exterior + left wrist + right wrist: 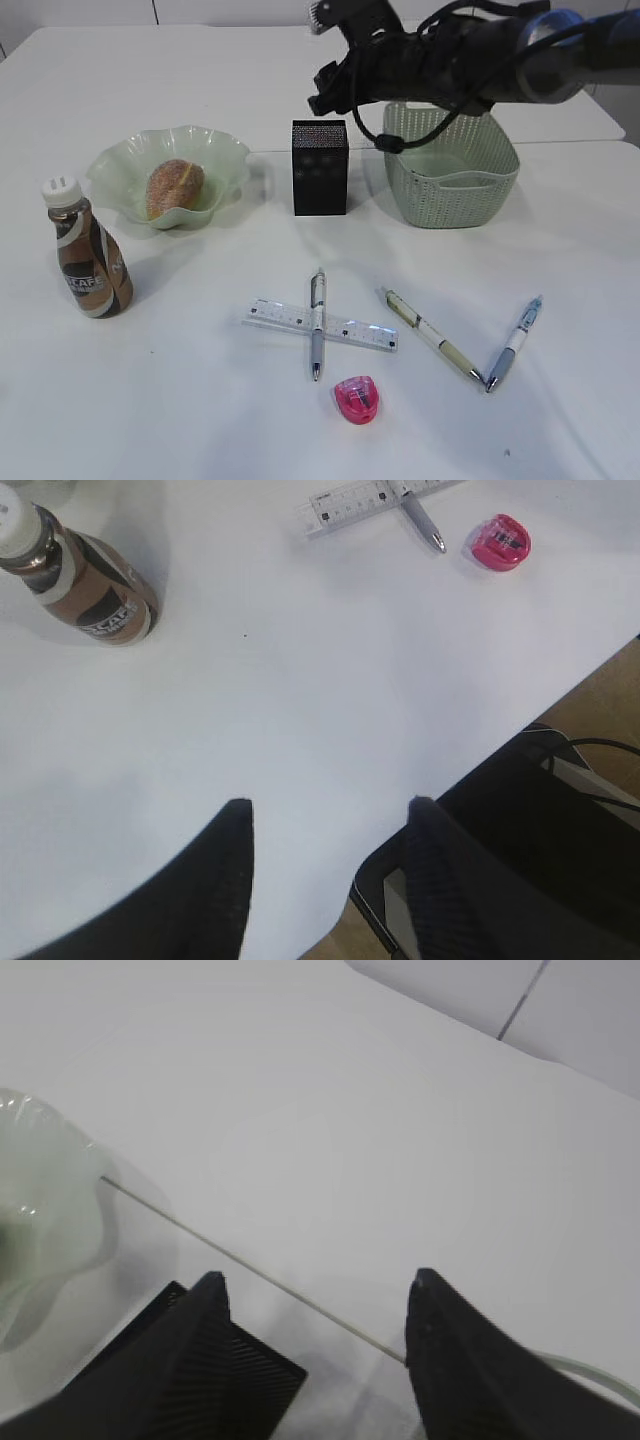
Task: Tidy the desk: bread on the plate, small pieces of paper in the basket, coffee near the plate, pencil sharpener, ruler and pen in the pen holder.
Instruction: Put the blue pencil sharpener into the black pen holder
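Note:
The bread lies on the wavy green plate. The coffee bottle stands left of the plate, a little in front of it. A clear ruler lies under a grey pen. A yellowish pen, a blue pen and the pink pencil sharpener lie near the front. My right gripper is open and empty above the black pen holder, next to the green basket. My left gripper is open and empty over the table's front edge. No paper pieces show.
In the left wrist view the bottle, ruler and sharpener lie far ahead. A black object sits below the table edge. The right arm spans the back right above the basket.

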